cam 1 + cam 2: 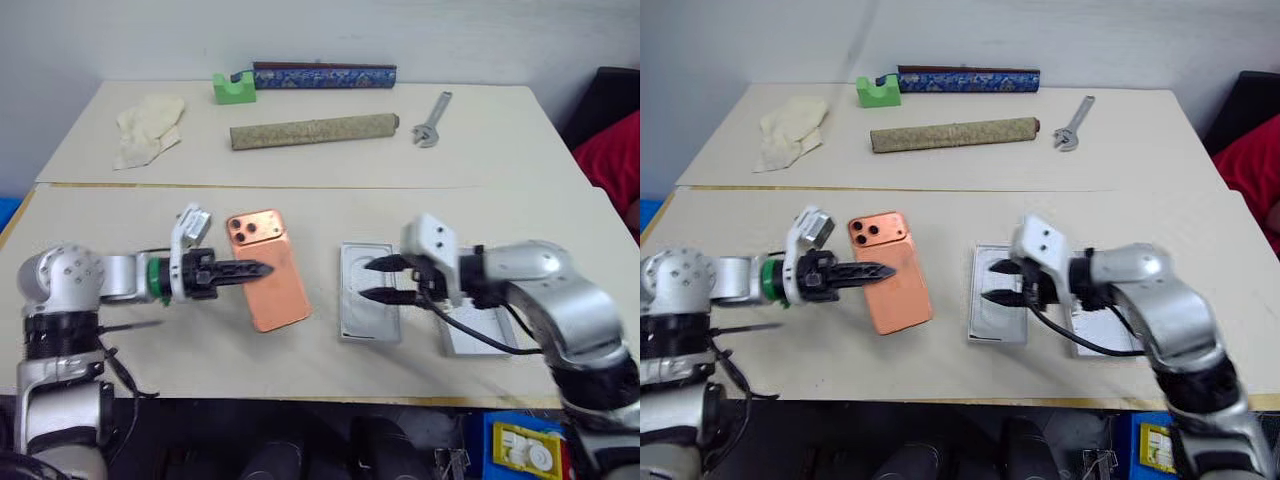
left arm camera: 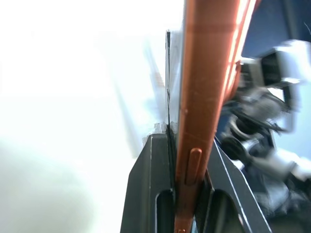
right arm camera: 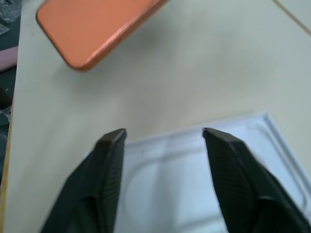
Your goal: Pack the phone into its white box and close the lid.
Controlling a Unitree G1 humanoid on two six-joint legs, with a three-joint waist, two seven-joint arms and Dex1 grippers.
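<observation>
— Gripping the phone point(image 1: 268, 270) by its edge, the left tool point(image 1: 262, 269) is seen clamped shut, the phone held above the counter point(image 1: 300, 350).
— And the right tool point(image 1: 376, 279)?
— It is held open beside the phone, over a pale tray point(image 1: 360, 315).

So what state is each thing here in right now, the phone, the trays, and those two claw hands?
phone: held by its edge in the left gripper, lifted off the table, camera side showing.
left gripper: shut on the phone.
right gripper: open, holding nothing, above the grey-rimmed tray.
grey-rimmed tray: lying flat, open, nothing inside.
white tray: lying flat beside it, partly hidden by the right arm.
</observation>
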